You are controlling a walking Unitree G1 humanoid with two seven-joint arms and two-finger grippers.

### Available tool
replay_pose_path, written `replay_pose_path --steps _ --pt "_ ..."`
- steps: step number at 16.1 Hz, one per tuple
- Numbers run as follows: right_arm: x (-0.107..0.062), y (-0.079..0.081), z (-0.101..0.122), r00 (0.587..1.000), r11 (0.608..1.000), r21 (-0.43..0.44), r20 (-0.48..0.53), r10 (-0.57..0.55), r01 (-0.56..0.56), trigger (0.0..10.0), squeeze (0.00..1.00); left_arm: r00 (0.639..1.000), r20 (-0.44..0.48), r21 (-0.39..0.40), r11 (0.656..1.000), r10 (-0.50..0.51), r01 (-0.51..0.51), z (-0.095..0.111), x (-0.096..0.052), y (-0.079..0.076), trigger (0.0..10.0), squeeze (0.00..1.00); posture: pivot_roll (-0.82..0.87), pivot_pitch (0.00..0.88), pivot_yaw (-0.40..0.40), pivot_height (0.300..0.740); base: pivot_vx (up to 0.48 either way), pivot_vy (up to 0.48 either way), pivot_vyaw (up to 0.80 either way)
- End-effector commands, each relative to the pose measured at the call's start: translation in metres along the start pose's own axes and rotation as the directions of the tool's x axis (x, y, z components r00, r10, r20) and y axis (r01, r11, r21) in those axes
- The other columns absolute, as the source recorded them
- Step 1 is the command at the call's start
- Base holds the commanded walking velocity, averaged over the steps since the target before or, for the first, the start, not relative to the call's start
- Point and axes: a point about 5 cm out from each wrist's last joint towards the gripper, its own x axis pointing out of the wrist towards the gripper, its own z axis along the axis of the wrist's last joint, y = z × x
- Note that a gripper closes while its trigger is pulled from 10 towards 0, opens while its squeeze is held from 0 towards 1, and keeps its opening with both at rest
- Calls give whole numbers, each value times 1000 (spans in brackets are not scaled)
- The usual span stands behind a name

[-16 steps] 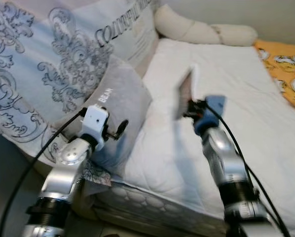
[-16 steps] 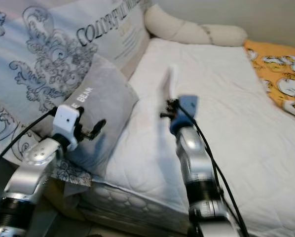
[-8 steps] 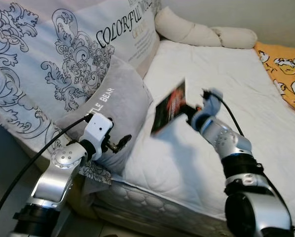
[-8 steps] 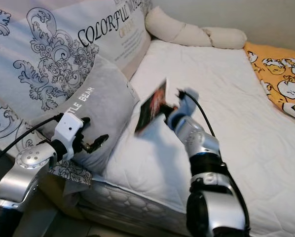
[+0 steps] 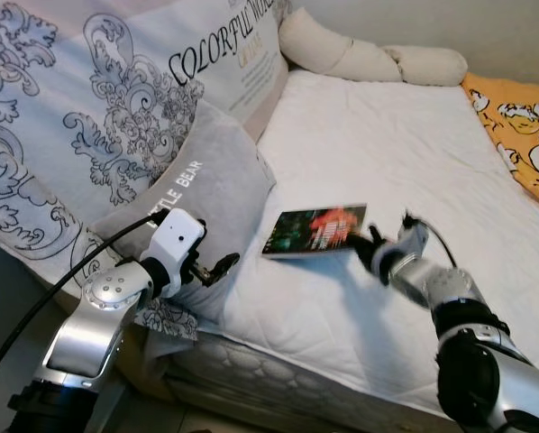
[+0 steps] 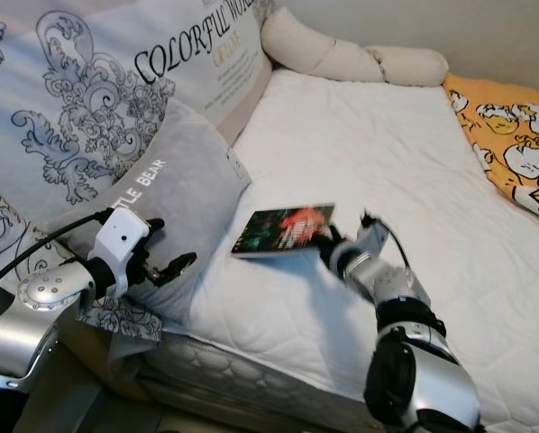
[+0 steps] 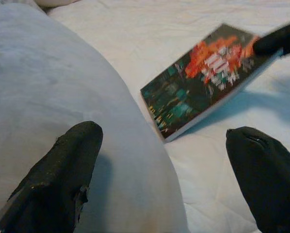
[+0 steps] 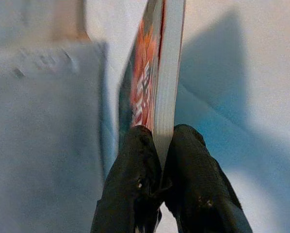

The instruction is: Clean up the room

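A paperback book (image 5: 315, 231) with a dark green and red cover is held flat just above the white mattress (image 5: 387, 144), near the grey pillow (image 5: 206, 194). My right gripper (image 5: 364, 245) is shut on its near edge; in the right wrist view both fingers (image 8: 135, 184) pinch the book (image 8: 157, 77) seen edge-on. My left gripper (image 5: 217, 266) stands open beside the grey pillow (image 7: 48, 111), holding nothing, with the book (image 7: 208, 77) lying ahead of its fingers (image 7: 62, 170).
A large patterned cushion (image 5: 98, 99) printed "COLORFUL" leans behind the grey pillow. A long cream bolster (image 5: 369, 59) lies at the head of the bed. An orange cartoon blanket (image 5: 517, 122) covers the far right. The mattress edge (image 5: 278, 379) drops to the floor in front.
My right arm has swung down and turned the book from upright to flat, low over the mattress. The left arm has barely moved.
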Motion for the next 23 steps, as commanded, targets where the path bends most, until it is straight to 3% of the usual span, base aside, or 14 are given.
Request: replay_pose_path --steps 1,2,4,7,9,10,11,14,18,21,23 --pt "1 -7 -10 997 998 -65 -65 -28 24 10000 0 999 1 15 999 -36 36 4 0 -3 10000 627 92 0 -21 740 0 0 0" --pt "0 -18 -14 992 985 -157 -90 -86 72 10000 0 998 -10 24 998 -64 64 4 0 -5 10000 631 94 0 -18 740 0 0 0" --pt "-3 -35 -12 981 941 -295 -43 -187 166 10000 0 996 -30 35 996 -82 83 4 -1 -4 10000 627 105 0 -18 740 0 0 0" --pt "-2 -35 -12 979 920 -351 -41 -199 173 10000 0 995 -42 39 995 -89 91 4 -4 -4 10000 627 125 0 -22 740 0 0 0" --pt "0 -34 -15 974 874 -457 -63 -218 166 10000 0 991 -65 36 992 -118 121 2 -6 -8 10000 627 131 0 -22 740 0 0 0" --pt "-1 -38 -16 968 843 -506 -62 -245 181 10000 98 987 -77 31 989 -144 147 0 -7 -11 10000 627 134 0 -23 740 0 0 0" --pt "-3 -45 -17 953 809 -544 -52 -300 225 10000 1000 981 -94 21 985 -170 172 -3 -8 -14 10000 627 138 0 -26 740 0 0 0" --pt "-7 -54 -13 943 829 -480 -7 -331 288 10000 1000 966 -156 -8 978 -205 206 -10 -9 -18 10000 627 139 0 -30 740 0 0 0" --pt "-13 -60 3 940 810 -487 79 -332 327 10000 1000 952 -173 -38 968 -252 250 -12 -5 -21 10000 635 107 0 -4 740 0 0 0" --pt "-17 -64 5 946 795 -529 45 -321 296 10000 1000 955 -163 -46 968 -249 245 -11 0 -22 10000 631 83 0 2 740 0 0 0" --pt "-18 -64 4 967 826 -518 9 -253 221 10000 1000 969 -155 -70 981 -191 182 -16 0 -22 10000 635 80 0 -14 740 0 0 0"
